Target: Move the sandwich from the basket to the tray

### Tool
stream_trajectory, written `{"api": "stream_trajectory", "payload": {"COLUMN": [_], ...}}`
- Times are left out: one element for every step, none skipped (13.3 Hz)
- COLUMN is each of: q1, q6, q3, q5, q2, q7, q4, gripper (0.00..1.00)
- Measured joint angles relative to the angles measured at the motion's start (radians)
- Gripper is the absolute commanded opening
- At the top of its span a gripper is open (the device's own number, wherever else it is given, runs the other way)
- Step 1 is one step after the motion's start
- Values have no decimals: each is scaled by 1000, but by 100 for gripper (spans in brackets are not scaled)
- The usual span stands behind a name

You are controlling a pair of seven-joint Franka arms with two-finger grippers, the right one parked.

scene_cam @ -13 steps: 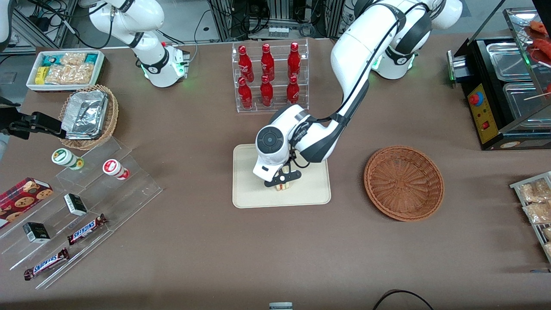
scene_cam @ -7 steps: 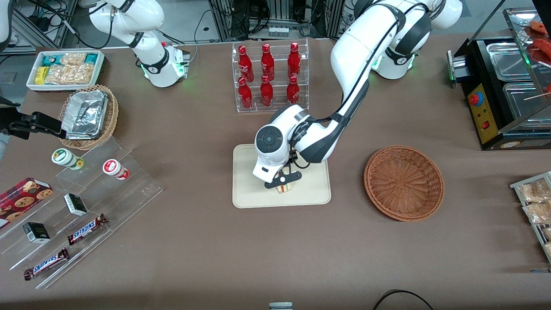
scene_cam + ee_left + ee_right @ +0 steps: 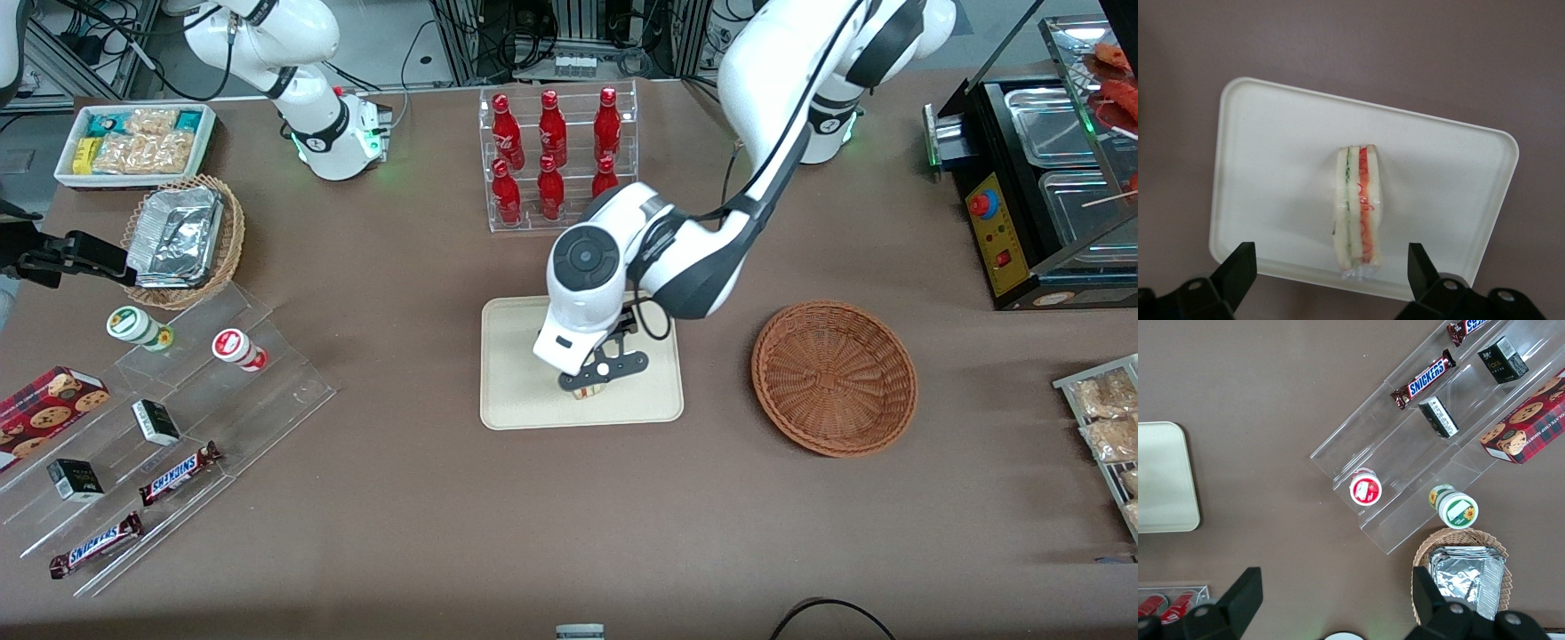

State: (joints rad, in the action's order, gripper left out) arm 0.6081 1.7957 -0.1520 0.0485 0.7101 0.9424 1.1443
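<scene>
The sandwich (image 3: 1358, 210) stands on edge on the cream tray (image 3: 1271, 167), layered filling showing. The gripper (image 3: 1328, 277) hovers above it, fingers spread. The brown wicker basket (image 3: 834, 378) sits beside the tray.

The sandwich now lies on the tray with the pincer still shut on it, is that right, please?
Not quite: the sandwich does lie on the tray, but the left wrist view shows the pincer open above it, fingers apart and clear of the bread.

In the front view the pincer (image 3: 604, 370) covers most of the sandwich (image 3: 588, 389); the arm hides part of the tray (image 3: 516, 373).
</scene>
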Motion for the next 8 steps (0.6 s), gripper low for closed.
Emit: {"api": "stream_trajectory", "payload": {"q1": [-17,-43,-77,-112,-155,-204,-253,-300], "q6": [-37,-76,-117,-157,-173,-178,-178,-179], "q3": [3,5,7,10,11,10,11,11], "q5": [0,1,1,2,3,3,0,-4], "q2": [-26,-50,-74,-97,-122,-148,-172,-198], "q7": [-69,-122,-150,-165,-185,-239,-318,-386], "q4": [0,0,2,15,43,78,111,142], "gripper": [100,100,100,100,100,100,100,100]}}
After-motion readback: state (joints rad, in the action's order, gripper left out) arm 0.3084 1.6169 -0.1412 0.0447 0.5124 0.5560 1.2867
